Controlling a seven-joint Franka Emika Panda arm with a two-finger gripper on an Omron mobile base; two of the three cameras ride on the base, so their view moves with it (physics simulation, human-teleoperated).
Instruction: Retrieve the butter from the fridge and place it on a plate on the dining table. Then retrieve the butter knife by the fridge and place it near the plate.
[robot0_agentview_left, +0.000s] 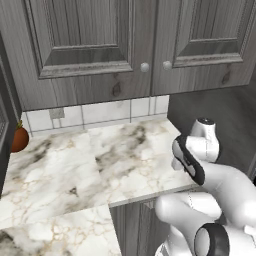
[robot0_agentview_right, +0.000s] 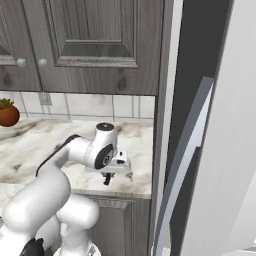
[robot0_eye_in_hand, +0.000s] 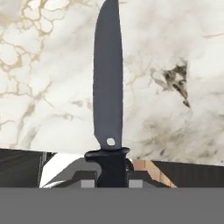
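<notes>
The gripper (robot0_agentview_right: 106, 178) is closed on the black handle of the butter knife (robot0_eye_in_hand: 108, 94), and the dark blade points away from the hand, above the marble counter (robot0_agentview_left: 60, 165). The grey fridge (robot0_agentview_right: 210, 150) stands just to the right of this counter.

The white arm bends forward at its dark elbow, wrist turned down, and the tool (robot0_agentview_right: 106, 179) points straight down with its two fingers closed on the knife (robot0_eye_in_hand: 108, 94) handle.
</notes>
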